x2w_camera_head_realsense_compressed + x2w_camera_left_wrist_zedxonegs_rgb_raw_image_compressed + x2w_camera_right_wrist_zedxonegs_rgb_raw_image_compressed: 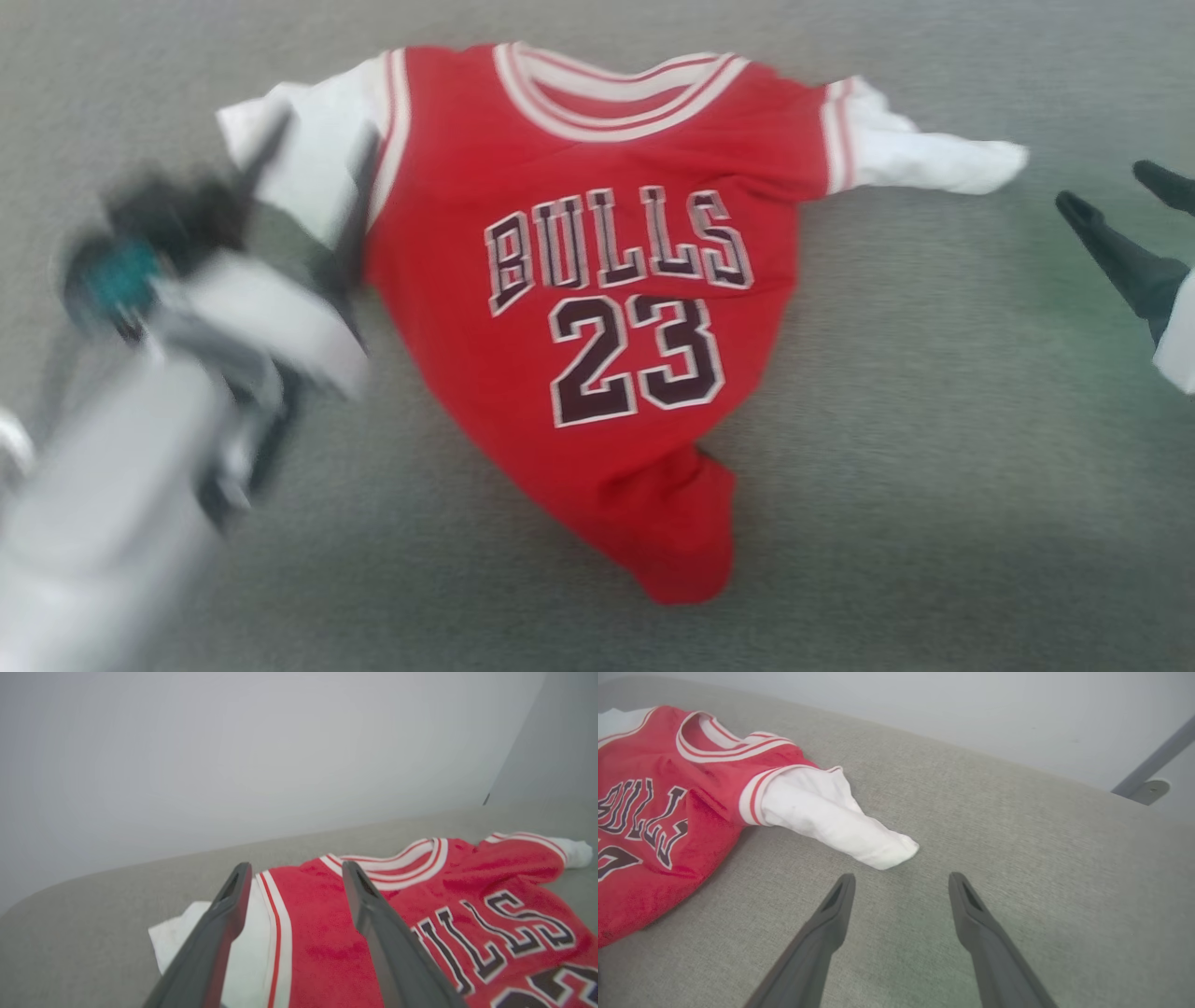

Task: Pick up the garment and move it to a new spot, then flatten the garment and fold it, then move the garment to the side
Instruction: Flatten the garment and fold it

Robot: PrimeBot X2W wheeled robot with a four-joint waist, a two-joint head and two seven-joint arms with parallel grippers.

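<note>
Left hand [313,177] hovers with its two dark fingers spread wide and gripping nothing, well above the garment [597,280] at the shoulder on the robot's left; the head view blurs it. In the left wrist view this left hand [295,877] straddles the seam where the white left sleeve [201,933] meets the red-and-white striped trim, one finger over the sleeve and the other over the red body, so the cloth there lies loose on the desk [934,467] rather than pinched. Right hand [1106,187] stands equally wide and empty at the edge of the head view, apart from the cloth; seen from its own wrist, the right hand [901,879] points at bare grey desk just short of the tip of the right sleeve [840,821], which is rolled into a narrow cone. The garment [668,812] lies face up in the middle of the desk, "BULLS" and "23" readable, collar [621,89] toward the far side near a pale wall [233,742]. It is far from flat: the body narrows downward and the hem [681,551] is bunched into a twisted point nearest the robot. Judging from this, the shirt sits at its spot and flattening is the step in hand, with each hand placed beside a shoulder because the sleeves and upper corners are the natural places to pull the cloth square. The crumpled hem and the rolled right sleeve will likely need spreading before any fold can lie clean.
</note>
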